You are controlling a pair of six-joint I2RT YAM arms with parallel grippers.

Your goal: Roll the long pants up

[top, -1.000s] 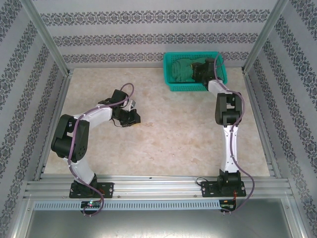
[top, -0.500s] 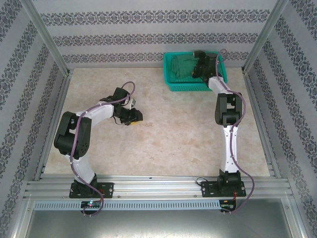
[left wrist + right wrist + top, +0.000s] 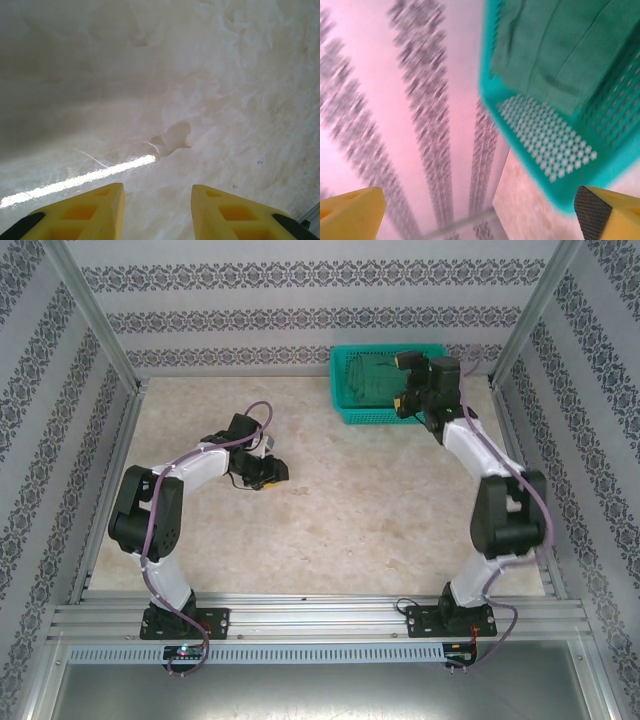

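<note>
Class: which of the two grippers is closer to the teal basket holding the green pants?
The right gripper, open at the basket's right end by the long pants; the left gripper is over bare table, far from it.

- Teal plastic mesh basket [image 3: 368, 417] stands right of centre on the surface, close to the back wall.
- Pale marbled surface [image 3: 350, 520].
- Patterned striped walls [image 3: 300, 300] on three sides.

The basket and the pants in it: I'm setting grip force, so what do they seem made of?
Basket: probably rigid plastic, teal and smooth; its walls are moulded with even rows of small holes. Pants: soft cloth, matte dark green, lying in loose folds and creases; the fibre can't be told.
</note>
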